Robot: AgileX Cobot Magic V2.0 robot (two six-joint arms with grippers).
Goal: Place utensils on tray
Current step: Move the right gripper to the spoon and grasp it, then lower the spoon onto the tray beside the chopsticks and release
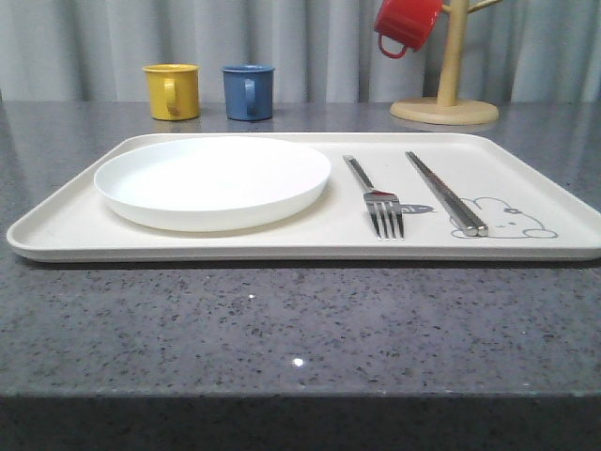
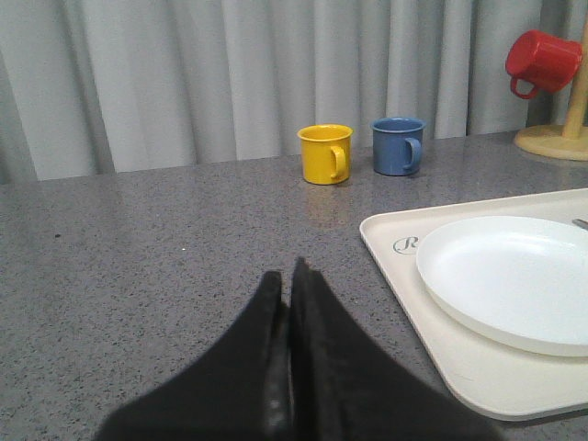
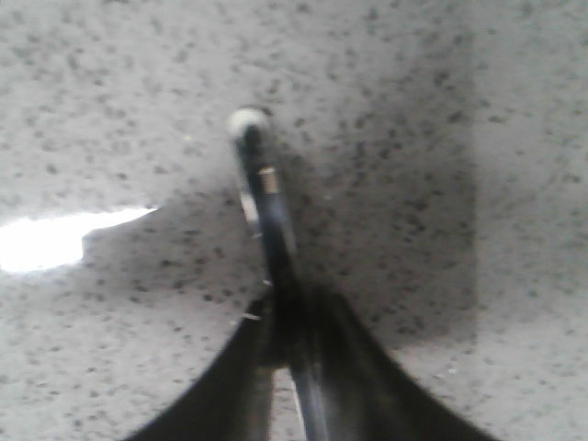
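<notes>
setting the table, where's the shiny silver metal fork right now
In the front view the shiny silver metal fork lies flat on the cream rectangular tray, right of the round white plate and left of the flat metal chopsticks.

Grey speckled countertop (image 1: 282, 319), pale pleated curtain (image 1: 310, 47) behind, bright glare spots.

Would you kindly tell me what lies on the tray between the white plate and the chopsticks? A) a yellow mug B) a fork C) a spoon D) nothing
B: in the front view the fork lies on the tray, with the plate to its left and the chopsticks to its right.
</notes>
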